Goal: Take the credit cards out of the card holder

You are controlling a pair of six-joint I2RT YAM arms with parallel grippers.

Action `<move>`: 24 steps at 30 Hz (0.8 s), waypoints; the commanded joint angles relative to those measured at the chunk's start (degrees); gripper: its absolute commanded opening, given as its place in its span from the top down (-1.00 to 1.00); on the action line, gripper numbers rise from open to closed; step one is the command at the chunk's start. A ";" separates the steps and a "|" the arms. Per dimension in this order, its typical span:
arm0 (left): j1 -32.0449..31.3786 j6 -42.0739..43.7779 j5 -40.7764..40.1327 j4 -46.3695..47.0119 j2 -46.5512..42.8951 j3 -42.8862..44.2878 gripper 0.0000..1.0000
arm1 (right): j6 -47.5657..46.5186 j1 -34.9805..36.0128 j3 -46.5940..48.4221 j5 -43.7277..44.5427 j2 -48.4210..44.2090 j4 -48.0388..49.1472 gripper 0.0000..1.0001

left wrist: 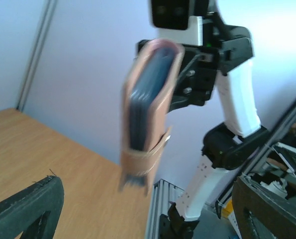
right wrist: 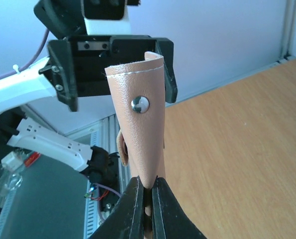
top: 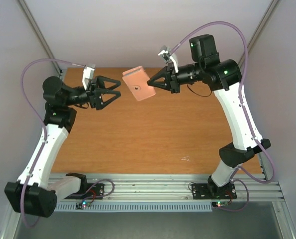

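The pink card holder (top: 138,83) hangs in the air above the far part of the table. My right gripper (top: 156,82) is shut on its right edge. In the right wrist view the black fingers (right wrist: 136,199) pinch the holder (right wrist: 140,139) just below its metal snap (right wrist: 140,103). My left gripper (top: 119,89) stands open just left of the holder, apart from it. In the left wrist view the holder (left wrist: 160,99) appears blurred and edge-on between and beyond my wide fingers (left wrist: 36,206). Dark credit cards (left wrist: 140,112) show inside it; their separate colours cannot be told.
The wooden table (top: 152,134) lies below both arms. White walls close in the back and both sides. An aluminium rail (top: 152,189) with the arm bases runs along the near edge.
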 commanded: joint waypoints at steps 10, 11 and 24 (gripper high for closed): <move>-9.83 5.20 -7.42 -6.25 -11.55 -2.07 -0.36 | -3.77 11.26 -1.18 2.26 -3.48 -3.33 0.98; -9.93 5.53 -7.88 -6.32 -12.05 -2.32 -0.12 | -3.92 11.72 -1.16 2.31 -3.57 -3.46 0.98; -10.02 7.63 -8.04 -6.68 -14.56 -4.12 1.00 | 0.74 11.94 -2.04 4.31 -3.17 1.48 -0.85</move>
